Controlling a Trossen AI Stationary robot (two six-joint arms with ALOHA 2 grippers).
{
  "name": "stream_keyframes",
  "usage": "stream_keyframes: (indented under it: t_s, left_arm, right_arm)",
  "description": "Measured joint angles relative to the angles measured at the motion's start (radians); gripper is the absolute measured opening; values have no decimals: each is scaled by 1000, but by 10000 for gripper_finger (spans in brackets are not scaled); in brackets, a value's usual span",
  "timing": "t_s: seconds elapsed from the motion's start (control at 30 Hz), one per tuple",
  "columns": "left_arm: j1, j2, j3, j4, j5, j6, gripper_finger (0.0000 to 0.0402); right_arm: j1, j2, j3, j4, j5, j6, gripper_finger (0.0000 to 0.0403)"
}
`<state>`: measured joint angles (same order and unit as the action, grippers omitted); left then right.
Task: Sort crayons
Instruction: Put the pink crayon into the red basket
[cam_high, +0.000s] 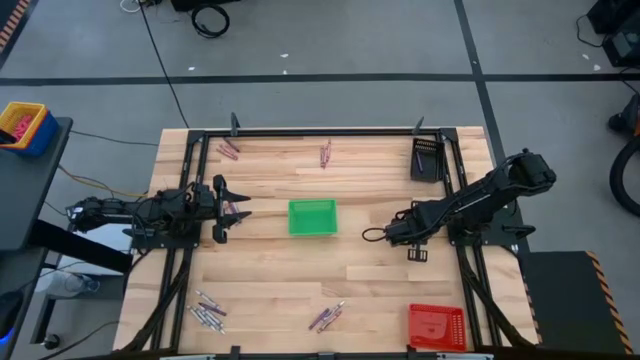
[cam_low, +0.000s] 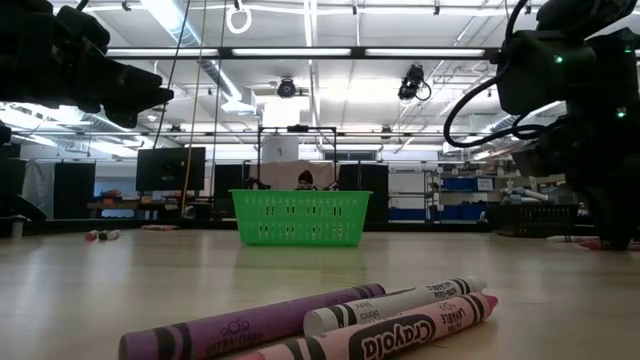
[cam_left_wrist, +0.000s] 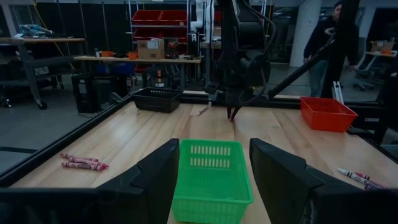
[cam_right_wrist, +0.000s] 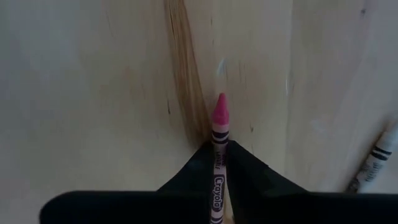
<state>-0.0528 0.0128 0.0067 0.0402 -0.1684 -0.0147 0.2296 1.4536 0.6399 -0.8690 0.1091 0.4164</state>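
My right gripper (cam_high: 388, 234) stands right of the green tray (cam_high: 312, 217), points down at the table and is shut on a pink crayon (cam_right_wrist: 219, 134). My left gripper (cam_high: 232, 208) is open and empty left of the tray. In its wrist view the two fingers (cam_left_wrist: 155, 177) frame the tray (cam_left_wrist: 211, 177) without touching it. Loose crayons lie in small groups at the far left (cam_high: 229, 150), far middle (cam_high: 325, 153), near left (cam_high: 208, 312) and near middle (cam_high: 326, 317). The near-middle group fills the front of the low view (cam_low: 320, 325). My right gripper pinches the pink crayon's paper-wrapped barrel (cam_right_wrist: 217, 163) between its two fingers. The crayon lies across the fingers, and its pointed pink tip (cam_right_wrist: 220, 107) sticks out to one side of them. Whether the tip touches the wood I cannot tell.
A dark tray (cam_high: 428, 160) stands at the far right and a red tray (cam_high: 437, 325) at the near right. A pale crayon (cam_right_wrist: 373, 158) lies on the wood beside my right gripper. A blue and yellow bin (cam_high: 22, 125) sits off the table's left. A person stands in the room beyond (cam_left_wrist: 326, 37).
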Motion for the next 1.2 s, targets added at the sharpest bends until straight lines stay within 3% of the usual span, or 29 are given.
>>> stream_keyframes:
  t_s: [0.33,0.6,0.93,1.2]
  left_arm:
    - [0,0,0,0,0,0,208]
    - [0,0,0,0,0,0,208]
    - [0,0,0,0,0,0,208]
    - [0,0,0,0,0,0,208]
  right_arm:
    - [5,-17,-1,-1,-1,6,39]
    - [84,-81,89,-164,-54,134,39]
    - [376,-95,349,-243,-243,573,39]
    - [644,-44,436,-21,-227,958,39]
